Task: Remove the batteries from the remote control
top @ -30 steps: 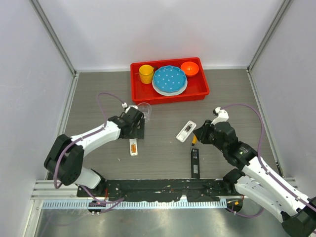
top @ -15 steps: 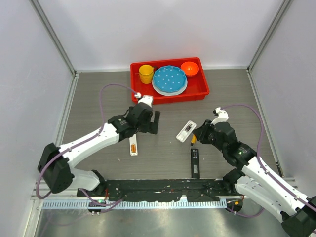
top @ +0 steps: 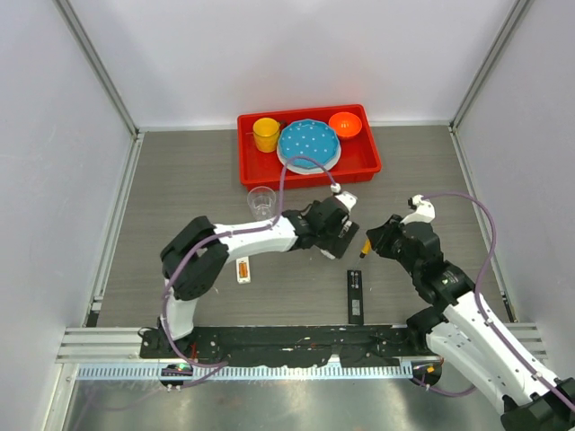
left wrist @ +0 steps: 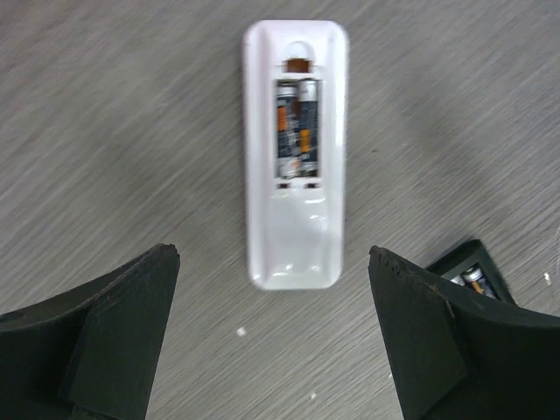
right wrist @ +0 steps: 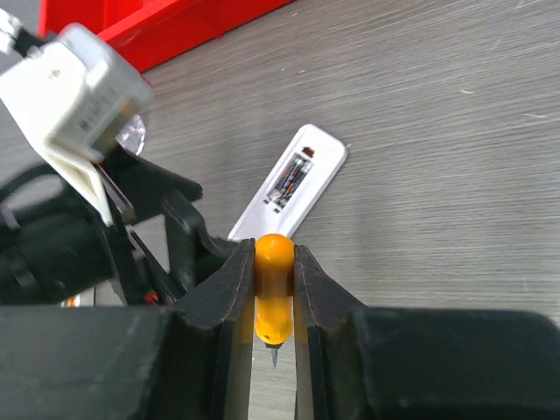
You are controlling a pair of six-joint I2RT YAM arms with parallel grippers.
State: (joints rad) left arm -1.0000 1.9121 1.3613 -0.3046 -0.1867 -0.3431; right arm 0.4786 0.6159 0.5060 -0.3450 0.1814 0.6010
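Note:
A white remote control [left wrist: 296,210] lies face down with its battery bay uncovered, and two batteries [left wrist: 296,129] sit side by side inside it. My left gripper [left wrist: 271,258] hovers open just above the remote's near end, one finger on each side, touching nothing. In the top view this gripper [top: 340,238] covers the remote. Just to the right, my right gripper [right wrist: 274,262] is shut on the orange handle of a small screwdriver [right wrist: 274,297], tip pointing down. The same remote [right wrist: 293,179] lies beyond those fingertips.
A second white remote [top: 243,268], with something orange in its bay, lies to the left. A black remote [top: 355,294] lies near the front. A clear cup [top: 261,199] stands behind the left arm. The red tray [top: 373,163] at the back holds a yellow cup, blue plate and orange bowl.
My left arm has swung right, from beside the second white remote to over the centre remote. My right gripper has drawn back slightly to the right with the screwdriver.

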